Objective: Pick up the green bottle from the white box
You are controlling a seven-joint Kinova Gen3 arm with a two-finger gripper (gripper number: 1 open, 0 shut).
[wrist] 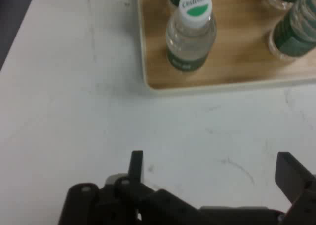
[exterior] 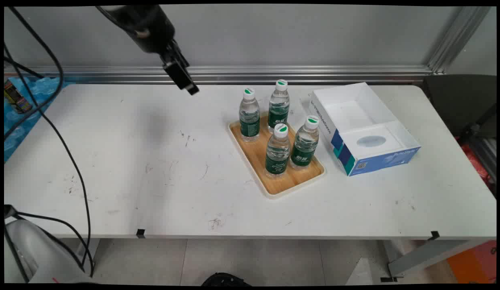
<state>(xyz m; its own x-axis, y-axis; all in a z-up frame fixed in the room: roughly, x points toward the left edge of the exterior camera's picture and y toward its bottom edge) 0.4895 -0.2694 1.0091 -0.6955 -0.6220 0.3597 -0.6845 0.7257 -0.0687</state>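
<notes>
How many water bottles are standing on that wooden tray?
4, all upright on the wooden tray: back-left bottle, back-right bottle, front-left bottle, front-right bottle. None seems hidden behind them.

The main view looks down from above the near side of the white table [exterior: 153,161] toward the back wall, taking in the whole tabletop. The hand view rides on the raised gripper [wrist: 210,173], looking down closely at the bare table. Both views share the wooden tray [exterior: 256,155] [wrist: 237,62] and the water bottles [exterior: 249,115] [wrist: 191,31] standing on it
</notes>
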